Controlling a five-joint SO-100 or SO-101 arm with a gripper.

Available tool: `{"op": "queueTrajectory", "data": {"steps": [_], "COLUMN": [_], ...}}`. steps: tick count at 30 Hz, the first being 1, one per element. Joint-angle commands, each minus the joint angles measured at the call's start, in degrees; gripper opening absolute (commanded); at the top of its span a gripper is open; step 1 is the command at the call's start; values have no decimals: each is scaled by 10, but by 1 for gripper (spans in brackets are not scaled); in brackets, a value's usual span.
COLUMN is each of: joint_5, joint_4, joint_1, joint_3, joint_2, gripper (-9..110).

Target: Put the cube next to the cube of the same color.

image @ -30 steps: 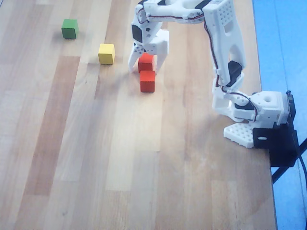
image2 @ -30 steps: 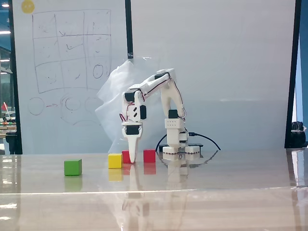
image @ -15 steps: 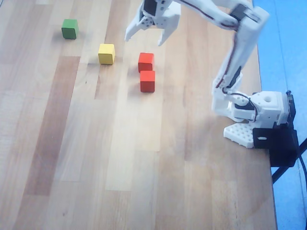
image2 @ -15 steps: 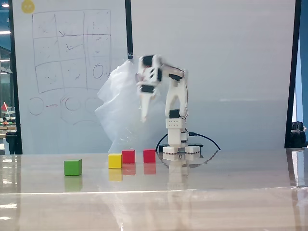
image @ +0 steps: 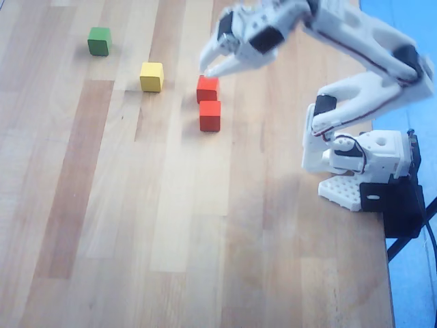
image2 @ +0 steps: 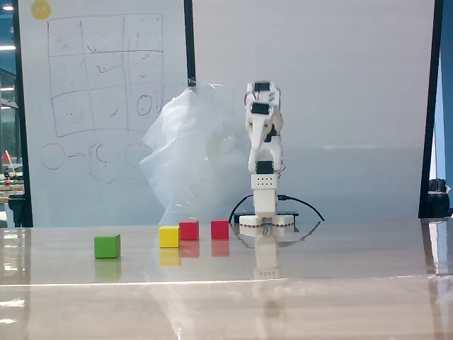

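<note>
Two red-orange cubes lie close together on the wooden table, a small gap between them. In the overhead view one cube (image: 207, 89) lies just above the other cube (image: 210, 115). In the fixed view they are the left red cube (image2: 189, 229) and the right red cube (image2: 220, 229). My gripper (image: 205, 68) hovers just above and beside the upper cube. Its jaws are slightly apart and hold nothing. In the fixed view the arm (image2: 263, 127) is raised well above the table.
A yellow cube (image: 151, 76) (image2: 169, 236) sits left of the red pair in the overhead view. A green cube (image: 99, 41) (image2: 107, 246) lies farther left. The arm's base (image: 362, 164) stands at the table's right edge. A whiteboard and a plastic sheet stand behind it.
</note>
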Motion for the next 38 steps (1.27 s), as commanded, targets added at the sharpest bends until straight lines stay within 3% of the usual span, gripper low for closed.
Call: {"op": "queueTrajectory", "data": {"steps": [1, 11, 20, 38], "joint_5": [-11, -136, -142, -142], "joint_4": [-107, -124, -64, -63], "joint_1": [-5, -10, -11, -11], "joint_3": [238, 508, 507, 505], "joint_2": [178, 432, 458, 456], "gripper": [0, 0, 0, 0]}}
